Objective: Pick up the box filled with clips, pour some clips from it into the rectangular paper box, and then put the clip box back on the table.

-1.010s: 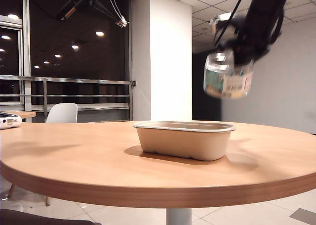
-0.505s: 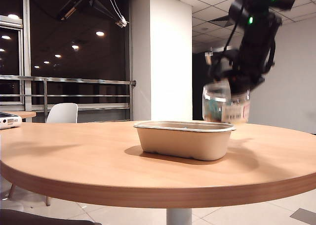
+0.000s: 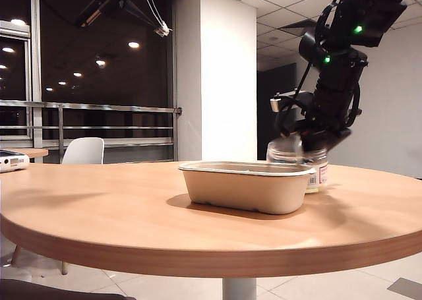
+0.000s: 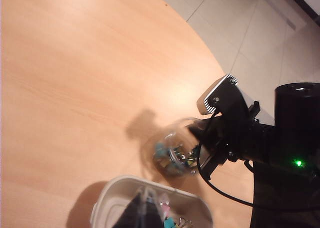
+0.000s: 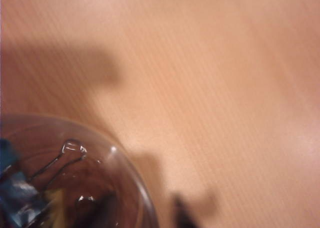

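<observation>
The left tool (image 4: 139,212) hangs above the rectangular paper box (image 3: 245,188), its jaws pressed together and holding nothing; it has no part in this step and is best left parked there. The paper box sits near the middle of the table (image 3: 132,208), and a few clips (image 4: 170,220) already lie in it, so the pour looks done. Just beyond the box's right end, toward the table's right edge, the box filled with clips (image 3: 315,171) appears to stand upright on the wood, more clips showing through its clear wall. The right tool (image 3: 300,138) sits at its open mouth; the jaws have begun to part. The step in hand seems to be the release. To do it well, the jaws should part fully while the jar rests flat, and the tool should then rise straight up, so no finger catches the rim and tips the jar or knocks it against the paper box.
</observation>
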`<move>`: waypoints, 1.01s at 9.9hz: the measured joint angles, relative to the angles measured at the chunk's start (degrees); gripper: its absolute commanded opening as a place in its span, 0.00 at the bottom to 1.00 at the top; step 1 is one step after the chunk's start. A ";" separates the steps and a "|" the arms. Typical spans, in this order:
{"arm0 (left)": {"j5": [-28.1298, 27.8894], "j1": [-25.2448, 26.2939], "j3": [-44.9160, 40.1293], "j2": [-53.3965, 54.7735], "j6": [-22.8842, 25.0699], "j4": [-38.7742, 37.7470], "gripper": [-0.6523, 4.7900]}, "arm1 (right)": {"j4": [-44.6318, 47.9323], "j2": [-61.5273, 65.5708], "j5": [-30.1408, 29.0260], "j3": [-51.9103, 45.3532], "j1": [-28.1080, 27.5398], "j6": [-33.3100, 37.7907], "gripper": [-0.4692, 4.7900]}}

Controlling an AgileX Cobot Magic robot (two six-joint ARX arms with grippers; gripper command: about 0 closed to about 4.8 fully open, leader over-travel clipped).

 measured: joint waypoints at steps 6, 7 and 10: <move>-0.07 0.00 0.00 -0.09 0.00 -0.04 0.11 | -5.55 -0.22 0.76 9.90 0.00 0.35 0.08; -1.51 0.02 0.00 -2.91 0.04 0.00 0.11 | -7.58 -5.68 5.29 14.49 0.02 0.17 0.08; -6.27 -0.02 -0.02 -10.03 4.24 -4.85 0.11 | -12.11 -15.85 5.22 14.86 0.04 2.25 0.08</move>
